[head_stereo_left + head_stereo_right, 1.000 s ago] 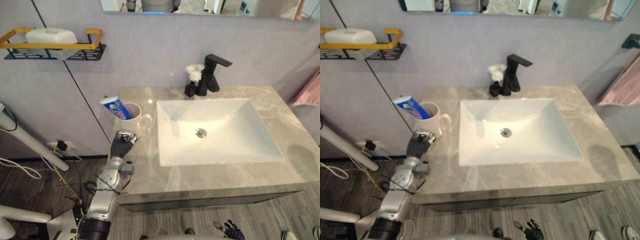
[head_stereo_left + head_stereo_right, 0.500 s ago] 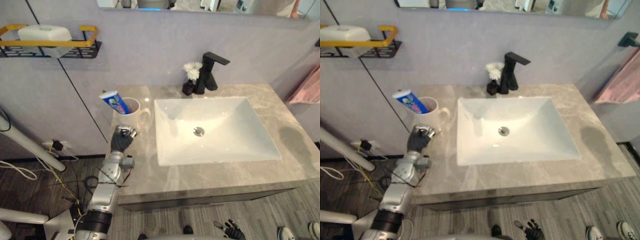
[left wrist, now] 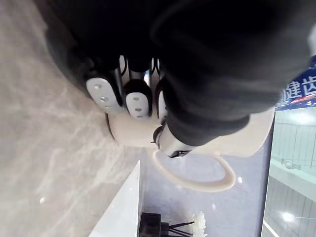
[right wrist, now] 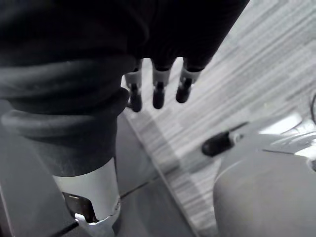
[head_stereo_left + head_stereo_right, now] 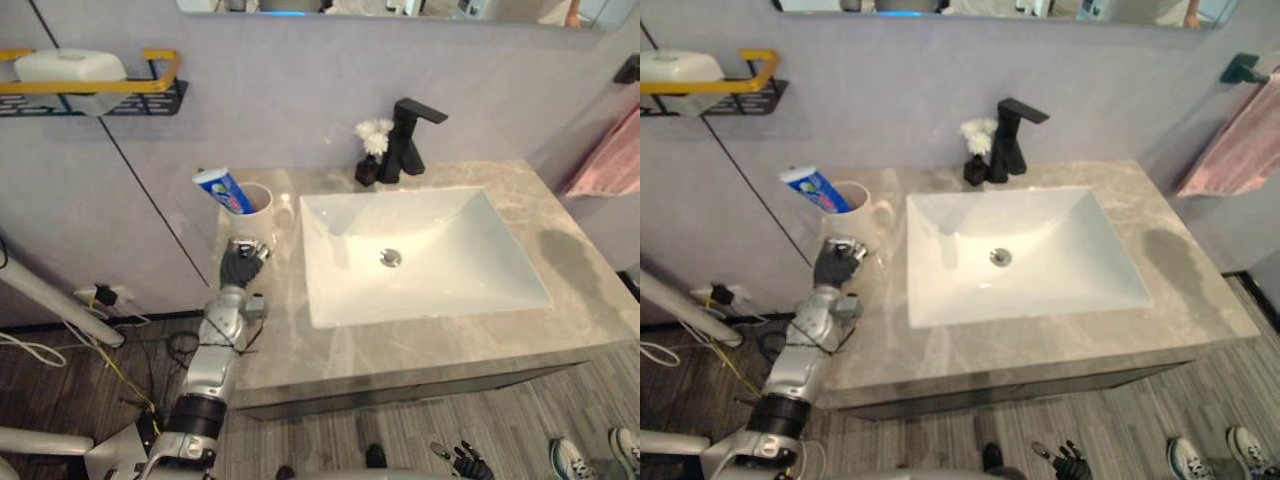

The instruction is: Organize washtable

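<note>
Countertop (image 5: 430,345) of grey marble lies below the left eye view, with a white sink basin (image 5: 450,260) set in it. A black faucet (image 5: 410,140) stands behind the basin, and a small vase of white flowers (image 5: 370,150) just beside it. At the counter's left end stands a white mug (image 5: 268,222) with a blue toothpaste tube (image 5: 222,188) leaning out of it. The left hand (image 5: 240,268) sits low against the mug's near side. On the wall hang a yellow-railed shelf (image 5: 150,98) holding a white soap box (image 5: 70,65) and, far right, a pink towel (image 5: 605,160). The right hand (image 5: 462,462) hangs below the counter's front edge, near a person's shoes (image 5: 570,458).

The right eye view matches this.

The left wrist view shows the grip up close: fingers (image 3: 138,101) clenched, pads turned back toward the palm, closed on nothing. The mug's handle (image 3: 197,180) loops just beyond them. Whether the knuckles touch the mug cannot be told.

In the right wrist view, straight, relaxed fingers (image 4: 158,91) dangle over the striped floor (image 4: 256,89).
</note>
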Tool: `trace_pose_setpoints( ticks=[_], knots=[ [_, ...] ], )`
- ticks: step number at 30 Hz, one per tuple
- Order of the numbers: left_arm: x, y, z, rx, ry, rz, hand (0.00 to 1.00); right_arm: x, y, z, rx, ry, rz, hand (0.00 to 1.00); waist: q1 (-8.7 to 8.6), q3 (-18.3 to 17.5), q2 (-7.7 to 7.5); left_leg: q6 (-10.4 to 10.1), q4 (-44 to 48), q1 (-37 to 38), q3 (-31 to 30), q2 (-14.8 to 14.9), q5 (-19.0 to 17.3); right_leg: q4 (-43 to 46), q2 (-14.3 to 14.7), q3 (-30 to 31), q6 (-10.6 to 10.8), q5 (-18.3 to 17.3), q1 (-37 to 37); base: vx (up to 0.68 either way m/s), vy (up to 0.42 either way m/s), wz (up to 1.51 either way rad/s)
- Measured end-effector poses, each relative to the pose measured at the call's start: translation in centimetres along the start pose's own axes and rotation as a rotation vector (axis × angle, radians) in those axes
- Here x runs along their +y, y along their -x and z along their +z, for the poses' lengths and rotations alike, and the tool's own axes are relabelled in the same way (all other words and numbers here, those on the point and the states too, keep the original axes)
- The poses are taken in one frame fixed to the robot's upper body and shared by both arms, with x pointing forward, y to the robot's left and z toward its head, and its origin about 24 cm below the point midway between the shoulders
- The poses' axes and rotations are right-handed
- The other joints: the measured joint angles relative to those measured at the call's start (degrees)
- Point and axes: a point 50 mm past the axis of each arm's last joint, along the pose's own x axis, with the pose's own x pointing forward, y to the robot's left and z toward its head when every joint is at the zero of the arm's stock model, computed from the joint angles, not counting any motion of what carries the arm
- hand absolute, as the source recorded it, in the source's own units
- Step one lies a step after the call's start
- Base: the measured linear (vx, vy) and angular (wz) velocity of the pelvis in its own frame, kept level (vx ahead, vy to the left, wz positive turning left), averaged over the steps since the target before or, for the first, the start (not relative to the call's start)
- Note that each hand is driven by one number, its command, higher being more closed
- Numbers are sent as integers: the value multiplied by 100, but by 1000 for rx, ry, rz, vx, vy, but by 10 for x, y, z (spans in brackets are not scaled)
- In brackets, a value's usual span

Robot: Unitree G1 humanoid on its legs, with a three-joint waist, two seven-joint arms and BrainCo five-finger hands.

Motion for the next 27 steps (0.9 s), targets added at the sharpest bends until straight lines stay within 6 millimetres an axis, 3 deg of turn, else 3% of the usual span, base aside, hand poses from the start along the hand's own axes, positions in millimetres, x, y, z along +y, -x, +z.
trace_pose_setpoints(
  ticks=[5, 17, 23, 27],
  knots=[
    [-3, -11, 5, -13, 0, -6, 100, 0, 0, 0, -1, 0, 1, 0, -2, 42, -3, -1, -2, 0, 46, 3, -1, -1, 9, 4, 0, 0, -4, -6, -38, -2],
    [-6, -10, 6, -15, 1, -16, 100, 1, 0, 1, -1, -2, 2, 0, -9, 55, -24, 11, 0, 20, -35, -23, 7, 0, -12, -48, 1, 3, 43, -27, -34, 2],
    [-23, 14, 16, -76, 31, -111, 100, 2, -2, 3, -7, -6, 8, 0, 8, 61, -33, 39, 23, 56, -248, -29, 27, 3, -35, -331, 0, 3, 194, -25, -39, 16],
    [-25, 25, 27, -131, 51, -139, 100, 5, -4, 8, -18, -10, 17, 0, 56, 66, -24, 63, 54, 55, -299, -35, 48, 54, -48, -388, -1, 1, 210, -59, -40, 11]
  ],
)
